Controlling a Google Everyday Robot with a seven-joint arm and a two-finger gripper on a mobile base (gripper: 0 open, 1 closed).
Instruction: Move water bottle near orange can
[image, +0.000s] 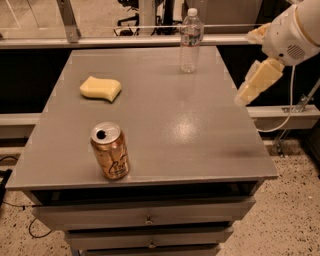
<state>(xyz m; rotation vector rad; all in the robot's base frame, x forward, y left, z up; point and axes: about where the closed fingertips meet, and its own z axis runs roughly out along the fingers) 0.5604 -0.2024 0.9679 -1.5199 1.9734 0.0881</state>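
Note:
The water bottle stands upright near the table's far edge, right of centre; it is clear with a white cap and a label band. The orange can stands upright near the front left of the table, its silver top opened. My gripper hangs over the table's right edge, to the right of the bottle and a little nearer the camera. Its two cream fingers are spread apart and hold nothing. It touches neither the bottle nor the can.
A yellow sponge lies on the left part of the grey table. The table tops a drawer cabinet. A rail runs behind the far edge. A cable hangs off the arm at right.

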